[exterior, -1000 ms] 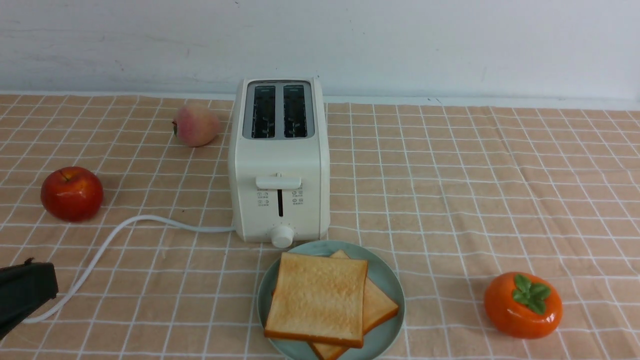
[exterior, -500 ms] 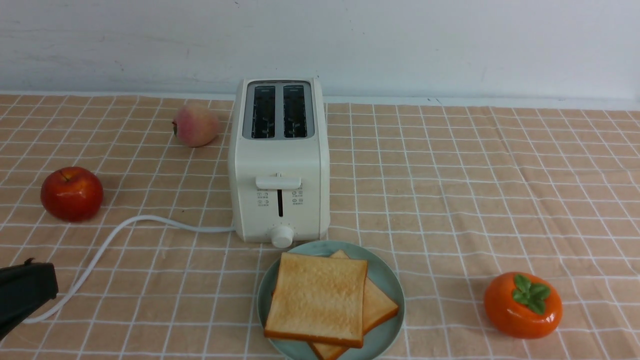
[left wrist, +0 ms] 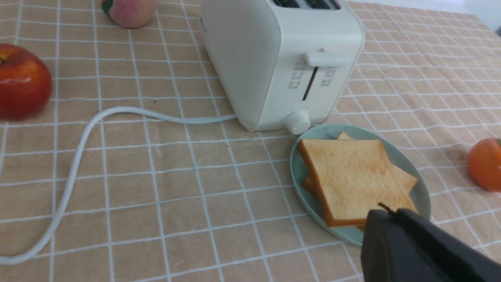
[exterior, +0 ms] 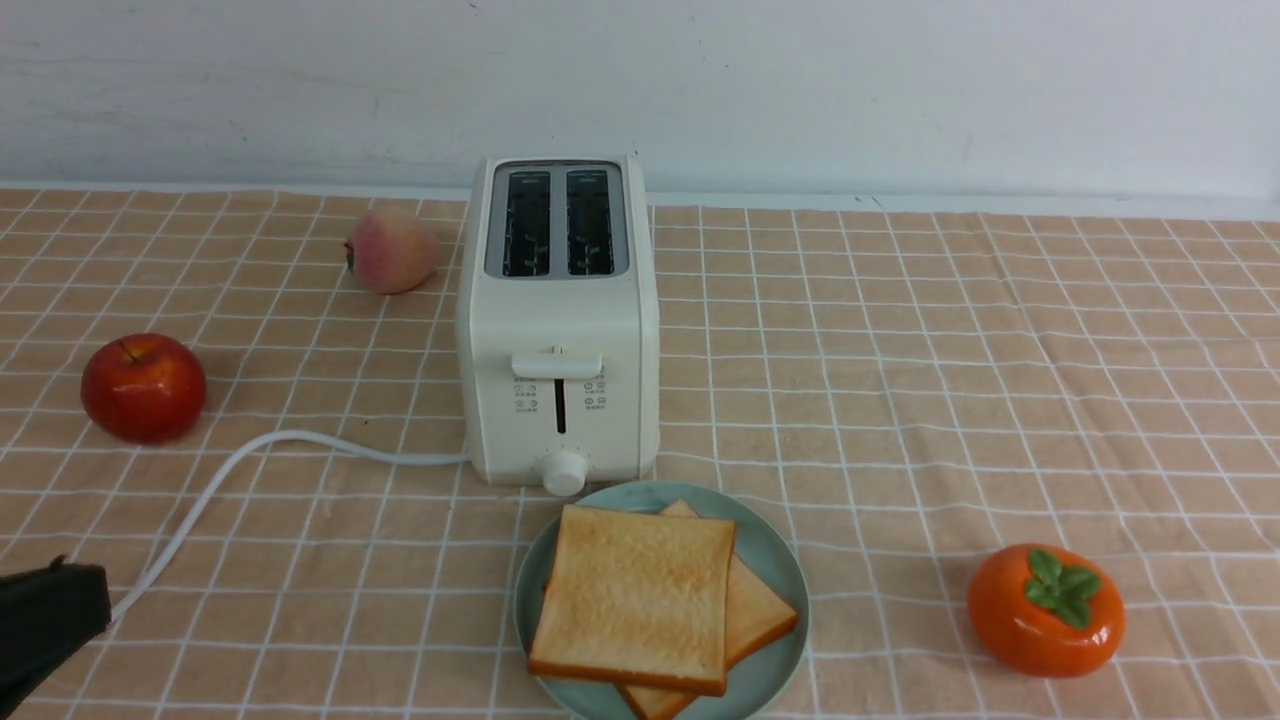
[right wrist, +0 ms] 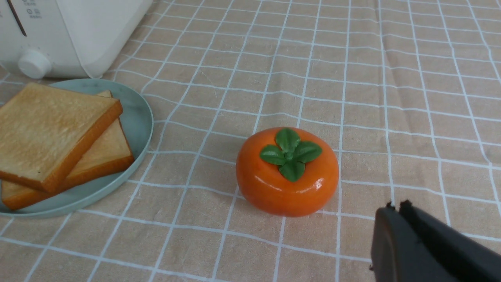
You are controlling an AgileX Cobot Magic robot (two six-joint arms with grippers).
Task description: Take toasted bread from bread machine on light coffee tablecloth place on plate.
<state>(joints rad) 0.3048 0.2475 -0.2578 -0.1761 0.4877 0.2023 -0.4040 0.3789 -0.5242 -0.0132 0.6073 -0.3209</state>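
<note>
Two slices of toasted bread (exterior: 635,595) lie stacked on the mint-green plate (exterior: 780,560), just in front of the cream-white bread machine (exterior: 557,320) on the light coffee tablecloth (exterior: 900,380). Both toaster slots look empty. My left gripper (exterior: 60,572) is shut and empty at the front left edge, near the white cord (exterior: 200,500). In the left wrist view the left gripper (left wrist: 387,211) only looks near the plate (left wrist: 301,172) and the toast (left wrist: 352,176). My right gripper (right wrist: 395,205) is shut and empty, close to an orange persimmon (right wrist: 287,172); it is out of the front view.
A red apple (exterior: 143,387) sits at the left and a peach (exterior: 392,250) behind it beside the toaster. The persimmon (exterior: 1045,610) is at the front right. A white wall runs along the back edge of the table.
My left gripper has dropped lower toward the front left corner of the front view. Nothing else has moved.
</note>
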